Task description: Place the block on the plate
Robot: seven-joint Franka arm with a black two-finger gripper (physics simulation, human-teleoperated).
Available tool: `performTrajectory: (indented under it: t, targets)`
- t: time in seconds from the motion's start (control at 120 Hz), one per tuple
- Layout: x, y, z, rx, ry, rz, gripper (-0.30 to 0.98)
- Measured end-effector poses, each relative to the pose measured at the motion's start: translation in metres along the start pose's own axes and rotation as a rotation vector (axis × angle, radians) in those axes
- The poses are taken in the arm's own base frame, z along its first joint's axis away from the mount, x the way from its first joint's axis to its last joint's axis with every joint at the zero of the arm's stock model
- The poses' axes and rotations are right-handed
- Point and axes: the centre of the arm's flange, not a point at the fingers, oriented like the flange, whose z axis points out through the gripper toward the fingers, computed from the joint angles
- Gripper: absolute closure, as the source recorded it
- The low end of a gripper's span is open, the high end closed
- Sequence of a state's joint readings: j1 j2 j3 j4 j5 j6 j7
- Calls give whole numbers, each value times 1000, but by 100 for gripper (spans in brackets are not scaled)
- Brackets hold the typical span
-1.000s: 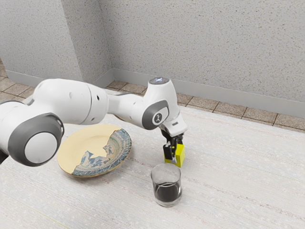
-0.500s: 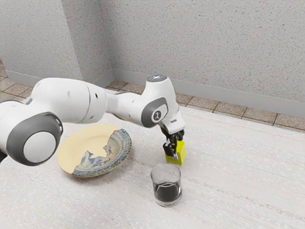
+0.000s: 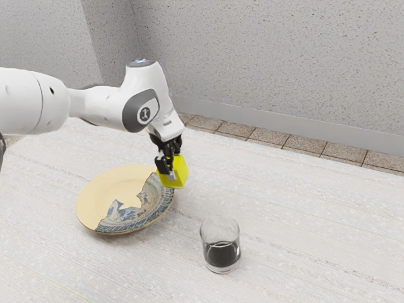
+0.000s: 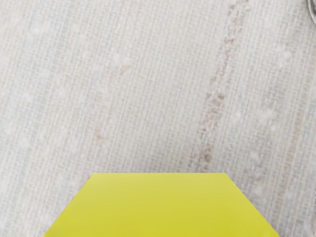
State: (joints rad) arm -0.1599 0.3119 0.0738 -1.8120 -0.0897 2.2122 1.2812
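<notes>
So the hand has the yellow block pinched between its two fingers, and the block's up off the table, not sitting on the plate. The plate is lower than the hand and mostly off to the exterior view's left of it. In that view the block overlaps the patterned side of the rim, but honestly I can't tell if it's actually over the rim or just beside it.

Plate's cream on one side and bluish with a pattern on the other, with a jagged line between the two.

There's also a clear glass standing upright on the table, well apart from the hand, toward the exterior view's right and closer to that camera. Dark stuff in the lower part of it. Way behind the hand you get tiled floor and a speckled wall.

Wrist view has the block's flat yellow face right up close under the hand, pale streaky tabletop beyond it, plus a curved sliver of something, too little to name.
</notes>
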Motion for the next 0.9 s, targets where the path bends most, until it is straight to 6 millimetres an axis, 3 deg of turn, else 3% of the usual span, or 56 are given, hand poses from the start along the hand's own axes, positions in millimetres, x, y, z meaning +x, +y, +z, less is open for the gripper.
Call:
performTrajectory:
  t: [0.125,0.225,0.375,0.592,0.633,0.733,0.9]
  targets:
    - [-77,-9,-1,-20,-40,-124,30]
    - [-118,-1,17,-66,-67,-189,30]
    - [-150,20,49,-139,-92,-242,32]
    - [-155,19,49,-124,-89,-253,14]
    - [-151,16,29,-91,-74,-249,12]
    - [-127,-5,-57,32,-23,-216,8]
    - [-69,-11,-182,101,26,-295,4]
